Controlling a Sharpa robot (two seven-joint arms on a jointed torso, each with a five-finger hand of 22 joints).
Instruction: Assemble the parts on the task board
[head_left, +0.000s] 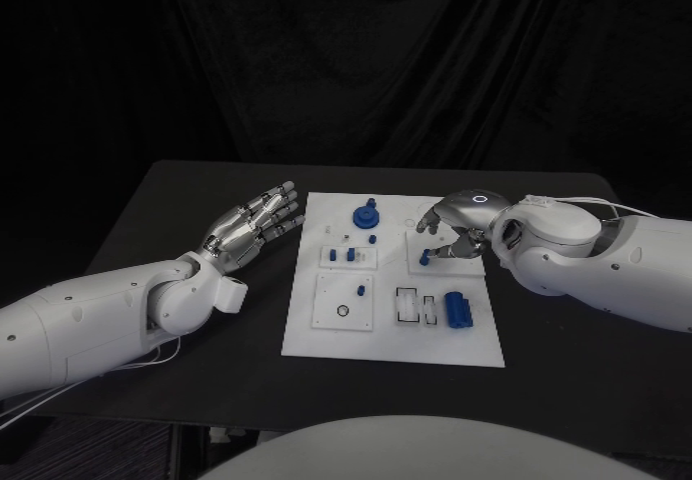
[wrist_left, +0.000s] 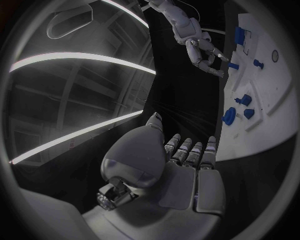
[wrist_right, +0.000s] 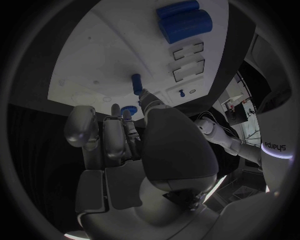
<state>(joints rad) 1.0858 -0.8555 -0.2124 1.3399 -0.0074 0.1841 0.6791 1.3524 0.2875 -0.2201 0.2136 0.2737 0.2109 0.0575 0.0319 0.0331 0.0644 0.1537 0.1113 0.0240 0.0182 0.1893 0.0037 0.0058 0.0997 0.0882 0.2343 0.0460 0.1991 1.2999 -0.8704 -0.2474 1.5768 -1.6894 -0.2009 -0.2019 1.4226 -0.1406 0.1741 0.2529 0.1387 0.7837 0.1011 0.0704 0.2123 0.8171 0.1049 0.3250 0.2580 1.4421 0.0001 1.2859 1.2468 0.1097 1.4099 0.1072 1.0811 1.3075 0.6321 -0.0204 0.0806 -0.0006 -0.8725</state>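
- Black surface (head_left: 173, 200) carries the white task board (head_left: 392, 345).
- Right hand (head_left: 459, 225) over the board's far right, fingertip at a small upright blue peg (head_left: 426, 258); whether it grips, cannot tell.
- Peg looks light, rigid, slick; pinch its sides near the top.
- Left hand (head_left: 257, 222) hovers beside the board, fingers apart, empty.

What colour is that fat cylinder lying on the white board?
Blue. The blue cylinder on the white board shows best in the right wrist view.
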